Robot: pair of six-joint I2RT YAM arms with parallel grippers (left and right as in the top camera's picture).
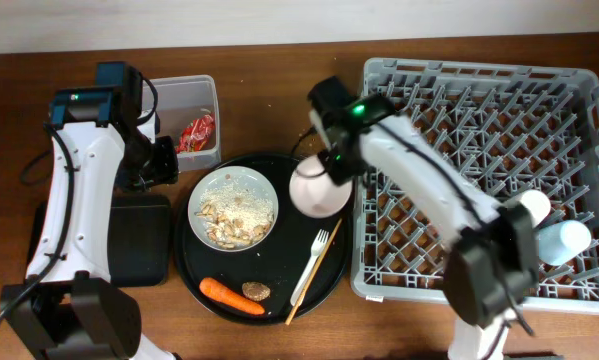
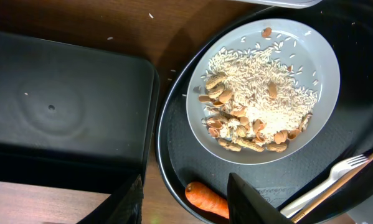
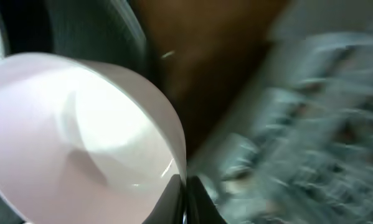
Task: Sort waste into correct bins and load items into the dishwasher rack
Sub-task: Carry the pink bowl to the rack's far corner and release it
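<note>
Right gripper (image 3: 185,200) is clenched on the rim of the bowl (image 3: 80,143), which I hold at the tray (image 1: 279,265) edge beside the rack (image 1: 479,170); it seems light, rigid, glossy and breakable, so I pinch the rim firmly.

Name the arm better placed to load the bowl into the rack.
Right. The right gripper is shut on the rim of the bowl beside the rack; the left gripper hangs open near the plate, farther away.
</note>
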